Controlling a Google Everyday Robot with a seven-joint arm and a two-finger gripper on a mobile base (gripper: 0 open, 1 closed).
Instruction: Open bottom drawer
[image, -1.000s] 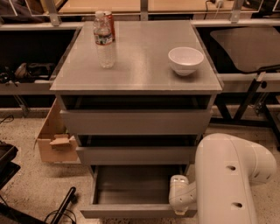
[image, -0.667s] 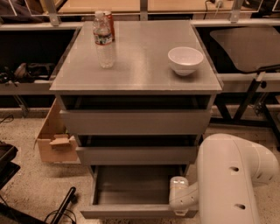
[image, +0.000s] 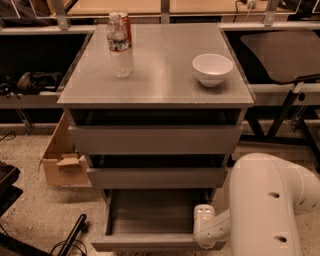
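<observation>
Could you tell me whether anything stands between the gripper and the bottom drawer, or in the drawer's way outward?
Nothing visible does. The gripper sits at the right front corner of the bottom drawer, which is pulled out. A black object lies on the floor to its left, beside its path.

Three drawers (image: 155, 140), one bottle (image: 120, 50), one can (image: 127, 26), one bowl (image: 212, 69), one box (image: 61, 167), one claw (image: 204, 234) at the bottom drawer (image: 150, 216).
</observation>
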